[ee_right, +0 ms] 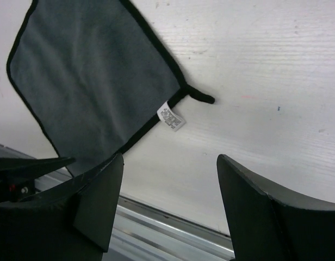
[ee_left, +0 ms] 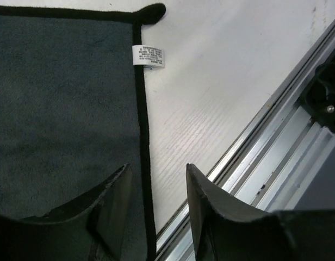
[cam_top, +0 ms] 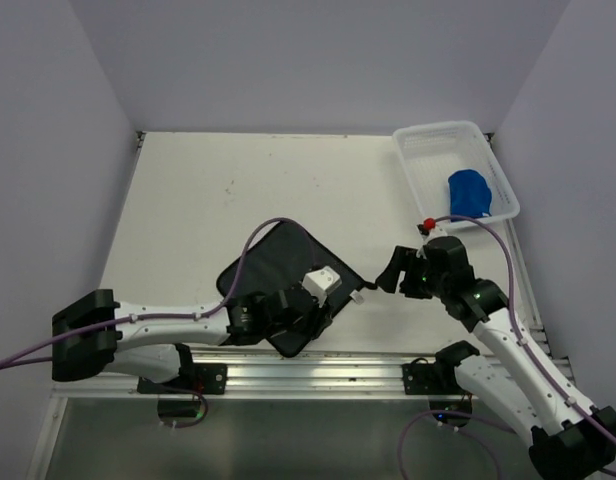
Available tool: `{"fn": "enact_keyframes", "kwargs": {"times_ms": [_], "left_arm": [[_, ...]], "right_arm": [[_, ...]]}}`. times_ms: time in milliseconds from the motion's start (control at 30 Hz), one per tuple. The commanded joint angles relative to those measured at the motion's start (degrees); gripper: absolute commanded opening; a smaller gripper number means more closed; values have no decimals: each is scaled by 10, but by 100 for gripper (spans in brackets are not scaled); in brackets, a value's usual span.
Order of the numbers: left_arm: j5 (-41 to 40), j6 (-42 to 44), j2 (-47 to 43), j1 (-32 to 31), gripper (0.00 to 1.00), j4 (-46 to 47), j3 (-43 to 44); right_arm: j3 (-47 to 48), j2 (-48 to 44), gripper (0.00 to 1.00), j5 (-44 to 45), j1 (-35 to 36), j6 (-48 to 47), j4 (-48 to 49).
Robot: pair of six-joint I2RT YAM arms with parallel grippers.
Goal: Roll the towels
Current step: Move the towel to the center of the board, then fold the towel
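Cloth, soft and limp: the dark towel (cam_top: 288, 262) lies flat and corner-on at lower centre of the top view, grey face up with a black hem. Expect it to be light and to fold or drag rather than shift as one piece. You should take it at a hem or corner, where the edging gives more to pinch.

The left gripper (ee_left: 156, 212) is at the towel's lower-right edge with its jaws apart astride the hem, one finger over cloth and the other over the bare table (cam_top: 188, 200). It holds nothing; whether the tips touch the cloth I cannot tell. A white tag (ee_left: 148, 56) hangs off the hem near the corner loop.

The right gripper (ee_right: 170, 206), just right of that corner, stands wide apart over the table, empty. The blue towel (cam_top: 469, 192) lies bunched in the white basket (cam_top: 438, 160) at upper right, well apart from both grippers.
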Motion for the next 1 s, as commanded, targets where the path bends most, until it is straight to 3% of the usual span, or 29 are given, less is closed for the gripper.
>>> {"fn": "enact_keyframes", "kwargs": {"times_ms": [0, 100, 233, 500, 967], "left_arm": [[-58, -35, -58, -15, 49, 46, -21], [-78, -43, -55, -38, 51, 15, -16], [-180, -102, -25, -106, 51, -63, -6], [-256, -214, 30, -157, 50, -168, -1], [-239, -223, 36, -159, 50, -169, -20]], "right_arm": [[-14, -13, 71, 55, 3, 31, 17], [-28, 14, 65, 64, 3, 52, 26], [-36, 70, 58, 61, 2, 70, 58], [-21, 202, 59, 42, 3, 54, 138], [-17, 310, 62, 26, 3, -4, 226]]}}
